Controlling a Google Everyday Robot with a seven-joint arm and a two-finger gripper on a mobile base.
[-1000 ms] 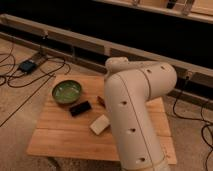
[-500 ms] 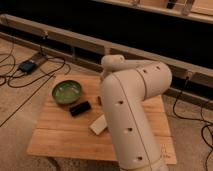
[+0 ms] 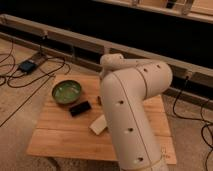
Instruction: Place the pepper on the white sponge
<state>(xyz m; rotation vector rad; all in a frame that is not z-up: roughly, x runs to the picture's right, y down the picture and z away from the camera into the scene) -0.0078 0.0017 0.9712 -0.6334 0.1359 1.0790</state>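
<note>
Arm (image 3: 132, 117): a big white casing right in front of me, rising over the right half of the table.
Gripper: out of sight behind that casing, so I cannot tell how wide it stands or whether it holds anything.
Table (image 3: 60, 140): low, made of wooden slats.
White sponge (image 3: 98, 126): lying askew on the table, its right end against the arm.
Pepper: can't make it out for certain; the dark bit at the arm's left edge is too small to tell.
Black block (image 3: 80, 108): lying flat, just beyond the sponge.
Green bowl (image 3: 66, 92): behind the block, toward the table's far-left corner.
Cables (image 3: 30, 66): trailing on the floor further back.

We can't see the gripper; it's somewhere behind the arm (image 3: 131, 100); white sponge (image 3: 98, 126) loses its 3 o'clock end behind that arm; dark bit (image 3: 98, 100) at the arm's 9 o'clock edge too small to tell; can't say where the pepper is; arm cut off at 6 o'clock.
</note>
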